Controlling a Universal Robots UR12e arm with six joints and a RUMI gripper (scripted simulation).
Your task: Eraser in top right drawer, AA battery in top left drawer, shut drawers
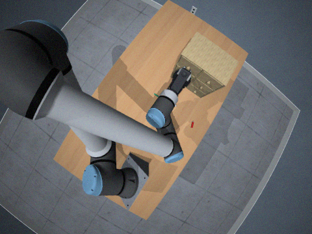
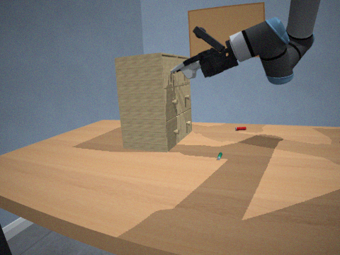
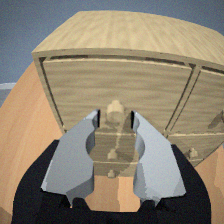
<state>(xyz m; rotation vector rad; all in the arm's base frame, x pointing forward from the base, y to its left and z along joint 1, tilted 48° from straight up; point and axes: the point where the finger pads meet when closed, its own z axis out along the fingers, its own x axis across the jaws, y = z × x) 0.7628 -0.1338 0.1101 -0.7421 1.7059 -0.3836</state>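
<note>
Surface: a wooden table [image 2: 88,184] is set on a grey tiled floor [image 1: 234,182], with blue walls behind.
Chest: the chest [image 2: 142,103] is stood near a far corner.
Battery: the green AA battery [image 2: 219,155] is laid mid-table.
Eraser: the red eraser [image 2: 241,128] is laid nearer the edge.
Gripper: the gripper [image 3: 115,118] is narrowly spread about the top-left drawer knob [image 3: 115,111]; a pinch cannot be told.
Writing: none is readable.
</note>
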